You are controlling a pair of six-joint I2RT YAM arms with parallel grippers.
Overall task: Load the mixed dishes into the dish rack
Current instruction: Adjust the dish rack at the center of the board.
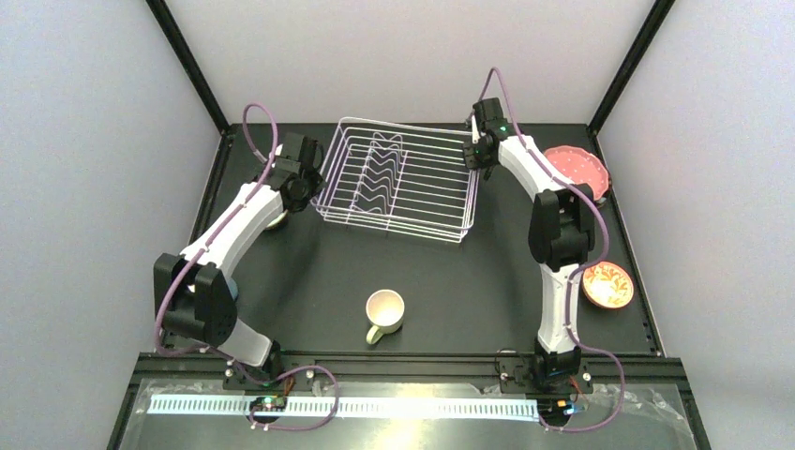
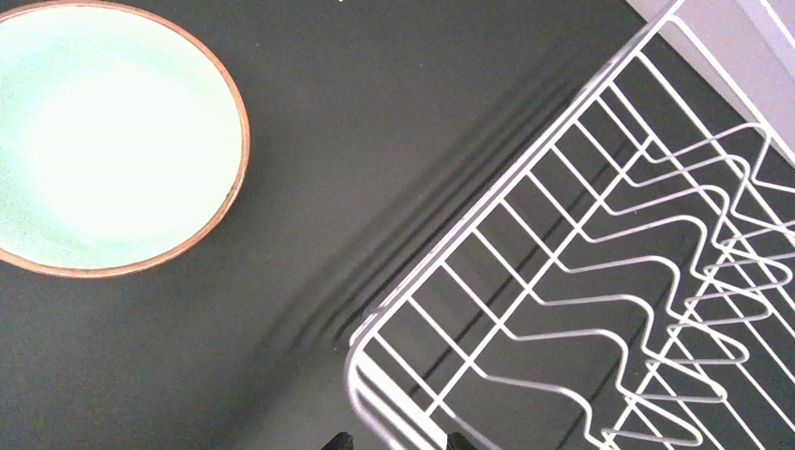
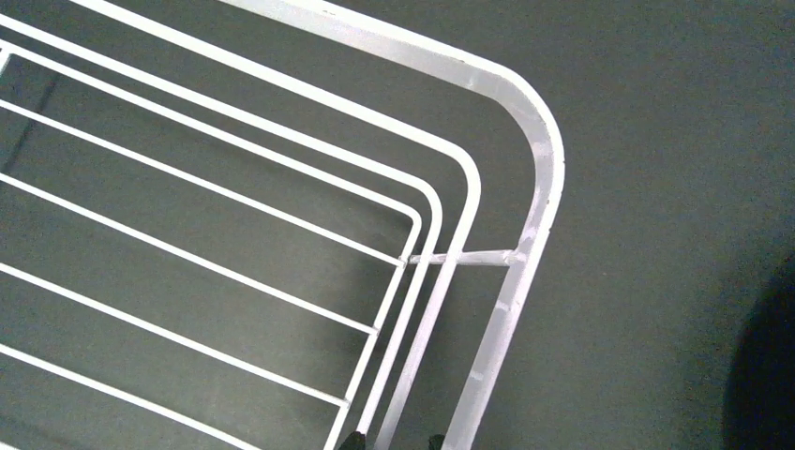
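Loading has not begun, judging by the contents of the dish rack (image 1: 398,178). It stands at the far centre of the table (image 1: 450,291), set slightly askew, and no dish sits among its zigzag prongs or on its wire floor in any view.

Dishes outside the rack:
- The cream mug (image 1: 384,312) stands upright on the table near the arm bases, well apart from the rack.
- The pink dotted plate (image 1: 577,172) lies at the far right, beyond the rack's right end.
- The small orange-patterned bowl (image 1: 607,284) lies near the right edge, beside the right arm.
- A pale-green dish (image 2: 103,131) with a brown rim lies just left of the rack. In the top view the left arm largely hides it.

Other dishes named in the task are not clearly visible.

The left claw (image 2: 396,441) is positioned over the rack's near-left corner, and the right claw (image 3: 392,439) over its far-right corner. In each wrist view only the two fingertips show at the bottom edge, with rim wire passing between them. Whether the fingers press on the wire or merely straddle it cannot be determined. Neither claw carries a dish.

Assessment: the arms appear occupied with the rack itself, possibly to position or steady it. Every visible dish remains to be picked up and placed, so the loading work is wholly outstanding.
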